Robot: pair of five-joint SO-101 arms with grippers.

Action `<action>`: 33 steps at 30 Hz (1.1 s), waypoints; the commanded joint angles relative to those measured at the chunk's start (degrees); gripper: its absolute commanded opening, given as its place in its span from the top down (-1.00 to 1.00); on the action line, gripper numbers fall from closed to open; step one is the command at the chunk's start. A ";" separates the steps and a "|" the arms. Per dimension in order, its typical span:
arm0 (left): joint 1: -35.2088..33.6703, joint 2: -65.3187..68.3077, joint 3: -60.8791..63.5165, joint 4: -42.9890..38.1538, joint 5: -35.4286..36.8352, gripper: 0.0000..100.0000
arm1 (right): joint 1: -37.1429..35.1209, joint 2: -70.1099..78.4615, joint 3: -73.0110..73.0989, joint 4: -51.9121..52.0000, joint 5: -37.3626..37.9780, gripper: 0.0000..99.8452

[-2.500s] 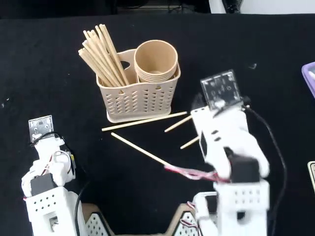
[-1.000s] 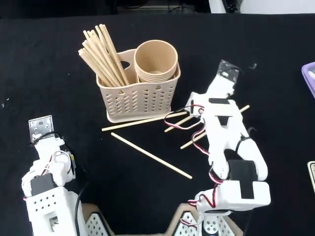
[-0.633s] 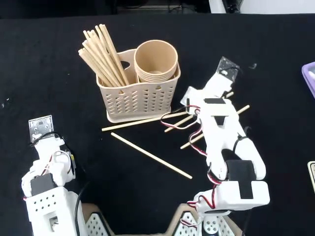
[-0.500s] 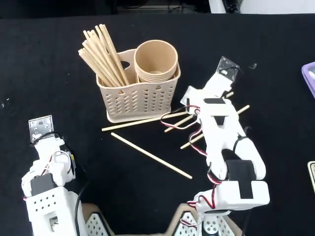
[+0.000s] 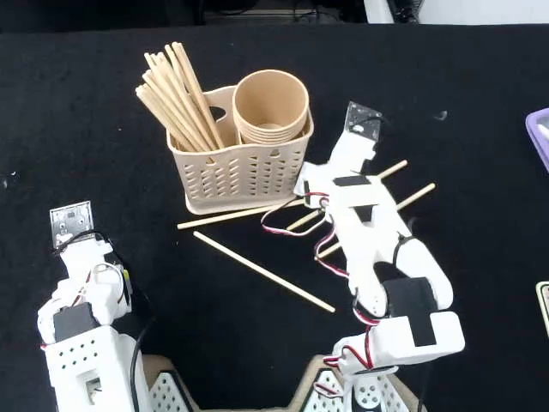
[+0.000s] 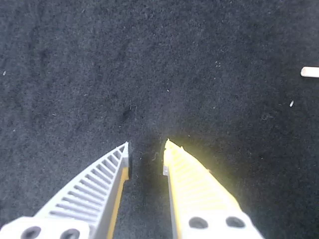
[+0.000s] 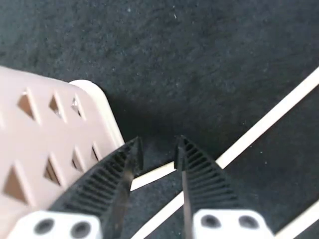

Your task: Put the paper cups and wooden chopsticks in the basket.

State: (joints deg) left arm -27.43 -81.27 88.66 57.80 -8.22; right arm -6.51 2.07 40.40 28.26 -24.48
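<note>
The beige basket (image 5: 240, 172) holds a stack of paper cups (image 5: 271, 105) and a bundle of wooden chopsticks (image 5: 176, 93). Several loose chopsticks lie on the black table: one along the basket's front (image 5: 240, 214), a diagonal one (image 5: 262, 270), and two under the right arm (image 5: 390, 168) (image 5: 416, 195). My right gripper (image 7: 157, 147) hangs open low beside the basket's corner (image 7: 60, 129), with the end of a chopstick (image 7: 154, 173) lying between its fingers. My left gripper (image 6: 146, 145) stands slightly open over bare cloth, holding nothing.
The left arm (image 5: 81, 292) rests at the front left of the table. A purple object (image 5: 540, 129) sits at the right edge. The tip of a chopstick (image 6: 310, 72) shows at the edge of the left wrist view.
The right arm has stretched out and swung left toward the basket, bringing its gripper down by the basket's right corner. The left arm, basket and loose chopsticks have not moved.
</note>
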 commanded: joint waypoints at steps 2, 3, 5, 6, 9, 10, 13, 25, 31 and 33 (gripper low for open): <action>-0.40 -0.62 -0.40 -0.97 0.53 0.75 | -1.32 -0.31 -0.13 -1.05 0.79 0.77; -0.40 -0.62 -0.40 -0.97 0.53 0.75 | -1.32 -0.31 -0.13 -0.97 0.79 0.77; -0.40 -0.62 -0.40 -0.97 0.53 0.75 | -1.32 -0.31 -0.04 -0.35 0.97 0.77; -0.40 -0.62 -0.40 -0.97 0.53 0.75 | -1.32 -0.31 -0.04 0.62 0.97 0.77; -0.40 -0.62 -0.40 -0.97 0.53 0.75 | -1.41 -0.31 -0.22 4.04 1.14 0.77; -0.40 -0.62 -0.40 -0.97 0.53 0.75 | -1.41 -0.48 -0.31 5.19 1.14 0.77; -0.40 -0.62 -0.40 -0.97 0.53 0.75 | -1.23 -0.84 -0.31 8.53 1.23 0.77; -0.40 -0.62 -0.40 -0.97 0.53 0.75 | -1.41 -0.92 -1.89 17.85 8.09 0.77; -0.40 -0.62 -0.40 -0.97 0.53 0.75 | -1.14 -0.92 -3.21 22.42 15.82 0.77; -0.40 -0.62 -0.40 -0.97 0.53 0.75 | -1.14 -1.01 -4.00 24.09 17.58 0.77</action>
State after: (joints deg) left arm -27.43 -81.27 88.66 57.80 -8.22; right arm -7.21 1.80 38.02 49.63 -9.71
